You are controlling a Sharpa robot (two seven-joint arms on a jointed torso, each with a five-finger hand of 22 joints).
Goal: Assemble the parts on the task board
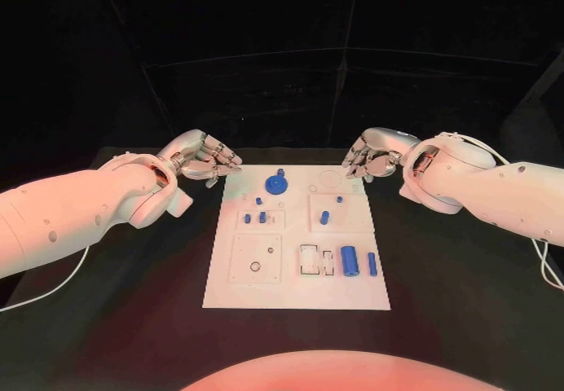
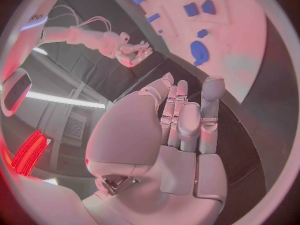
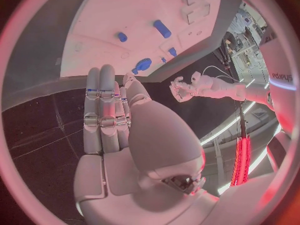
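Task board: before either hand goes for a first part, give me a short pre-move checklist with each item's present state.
1. Left hand holds nothing, fingers apart: ok.
2. Right hand holds nothing, fingers apart: ok.
3. Both hands off the task board, beside its far corners: ok.
4. Parts unobstructed on the board, such as the large blue cylinder and the blue gear-like piece: ok.
5. Which parts already sit in their final seats: cannot tell.

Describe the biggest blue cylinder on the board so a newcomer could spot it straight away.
Start at the white task board in the middle of the black table. Look at its near right part, just right of two small rectangular cut-outs. The big cylinder stands out as thick and dark blue, much fatter than the slim blue pin on its right.
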